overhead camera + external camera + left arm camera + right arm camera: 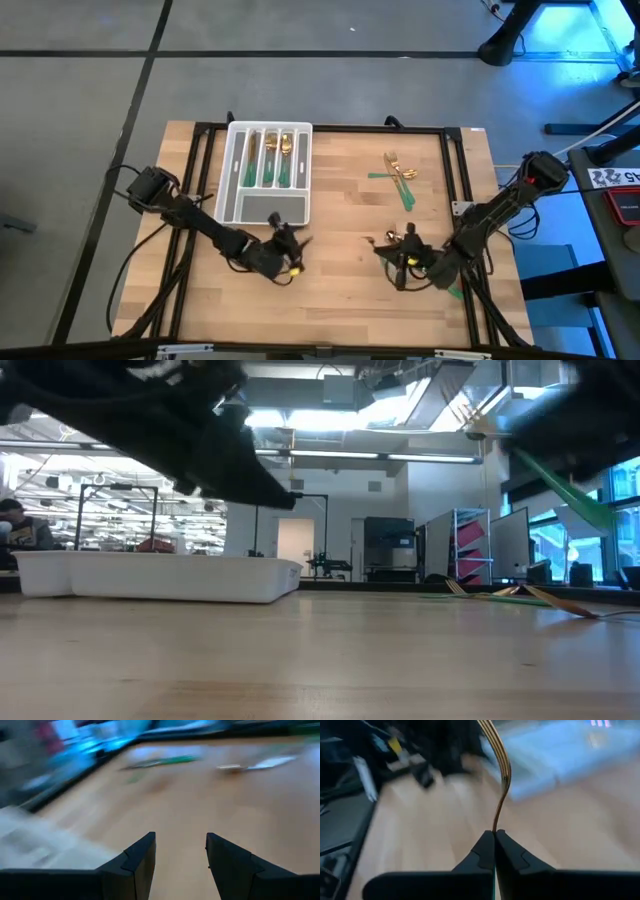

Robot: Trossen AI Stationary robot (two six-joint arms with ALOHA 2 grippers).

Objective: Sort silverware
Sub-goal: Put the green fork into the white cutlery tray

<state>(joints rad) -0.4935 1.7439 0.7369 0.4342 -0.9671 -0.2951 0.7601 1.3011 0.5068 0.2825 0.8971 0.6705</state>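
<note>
Two arms show in the high view, left gripper (285, 245) spread and empty near the tray (230, 190), while in the right wrist view the right gripper (494, 836) pinches a gold-headed utensil (501, 767), apparently a carry step, next needing transport left to the tray.

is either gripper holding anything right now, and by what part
The right gripper is shut on a piece of silverware, pinching the neck where handle meets gold head. The left gripper is open, empty.

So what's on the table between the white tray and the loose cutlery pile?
In the high view, only bare wood lies between the white tray and the loose cutlery pile.
</note>
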